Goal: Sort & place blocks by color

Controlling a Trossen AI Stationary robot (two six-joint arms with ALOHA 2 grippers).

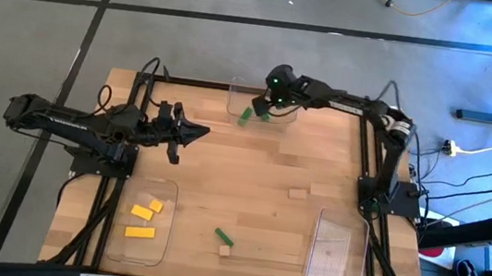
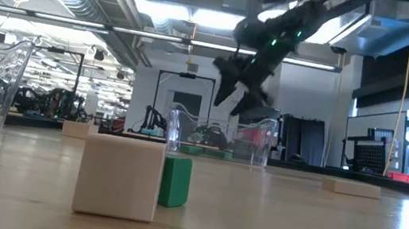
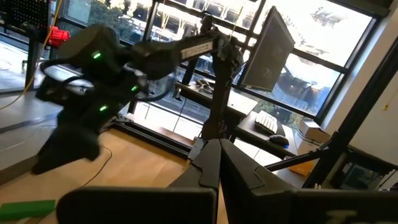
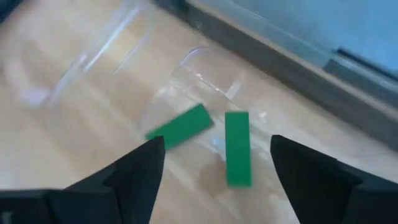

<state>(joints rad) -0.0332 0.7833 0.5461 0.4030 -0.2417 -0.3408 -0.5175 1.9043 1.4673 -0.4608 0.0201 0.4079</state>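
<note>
Two green blocks [image 4: 180, 126] [image 4: 237, 148] lie flat in a clear tray [image 1: 237, 91] at the table's far edge. My right gripper [image 4: 217, 147] hangs open above them, touching neither. It also shows in the high view [image 1: 263, 108]. Three yellow blocks [image 1: 143, 212] lie in a clear tray [image 1: 159, 249] at the near left. A third green block [image 1: 224, 237] stands beside a tan block [image 1: 225, 250] near the front edge. Another tan block [image 1: 298, 194] lies right of centre. My left gripper [image 1: 200, 133] waits shut at the left, raised off the table.
A clear tray [image 1: 337, 255] stands at the near right with nothing in it. Bare wood lies between the trays in the table's middle. In the low view the near tan block [image 2: 119, 176] and green block [image 2: 175, 181] stand close to the camera.
</note>
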